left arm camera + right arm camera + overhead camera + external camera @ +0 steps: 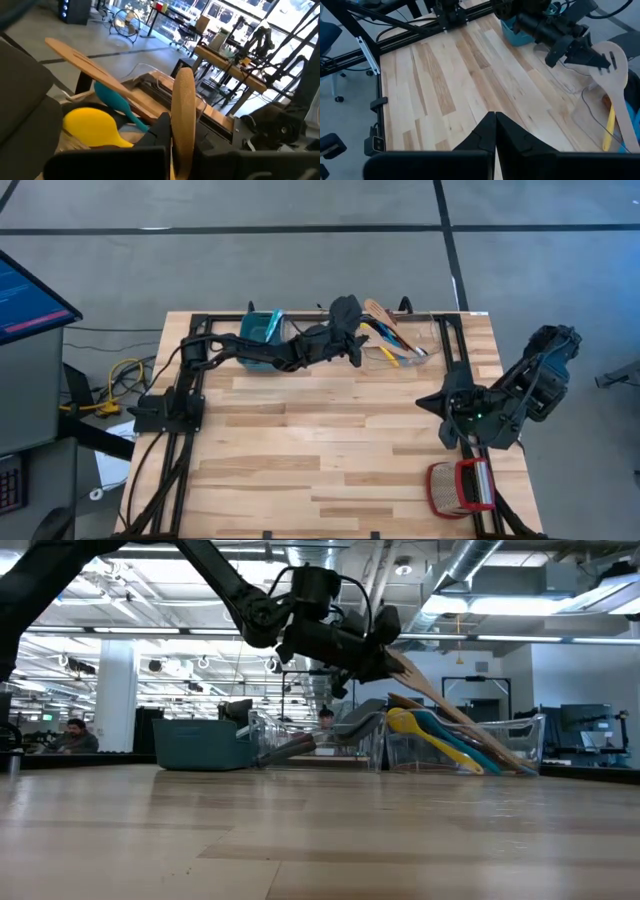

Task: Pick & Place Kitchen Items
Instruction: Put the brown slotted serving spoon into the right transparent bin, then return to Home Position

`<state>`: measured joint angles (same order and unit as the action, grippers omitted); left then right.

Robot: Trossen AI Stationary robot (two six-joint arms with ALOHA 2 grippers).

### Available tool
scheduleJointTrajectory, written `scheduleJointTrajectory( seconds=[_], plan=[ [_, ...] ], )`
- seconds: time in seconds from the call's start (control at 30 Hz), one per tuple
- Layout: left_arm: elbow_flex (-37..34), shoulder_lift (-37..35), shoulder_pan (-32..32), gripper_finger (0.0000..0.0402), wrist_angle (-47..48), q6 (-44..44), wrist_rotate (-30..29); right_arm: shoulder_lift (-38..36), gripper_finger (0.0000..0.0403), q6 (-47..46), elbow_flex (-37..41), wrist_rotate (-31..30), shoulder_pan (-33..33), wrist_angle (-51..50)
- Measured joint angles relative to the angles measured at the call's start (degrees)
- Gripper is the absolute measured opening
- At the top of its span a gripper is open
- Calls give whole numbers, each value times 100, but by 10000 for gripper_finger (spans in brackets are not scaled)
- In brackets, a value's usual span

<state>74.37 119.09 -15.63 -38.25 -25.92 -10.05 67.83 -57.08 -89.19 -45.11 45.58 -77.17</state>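
Colours as I see them on my feeds. Table (330, 450): pale wood planks, streaked light and darker tan. Both arms dark, near black. Teal bin (262, 327), upper centre of the high view. Basket (458, 488), lower right: red, with a tan woven pattern. Wooden spoon (615, 85): light tan. Yellow spoon (95, 127) with a teal-blue spoon (116, 101) beside it. Clear container (470, 745), possibly faintly tinted; hard to judge.
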Motion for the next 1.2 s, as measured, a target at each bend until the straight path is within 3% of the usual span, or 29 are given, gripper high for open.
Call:
scheduleJointTrajectory(
  seconds=[0.27,0.8,1.2],
  plan=[
    [2,-59,-23,18,-46,14,-116,0,1,0,0,1,0,-2],
    [0,-15,-171,163,120,8,-348,0,0,-240,0,5,22,27],
    [42,-385,-406,162,-342,-4,-125,-2,0,-240,0,3,22,47]
  ],
)
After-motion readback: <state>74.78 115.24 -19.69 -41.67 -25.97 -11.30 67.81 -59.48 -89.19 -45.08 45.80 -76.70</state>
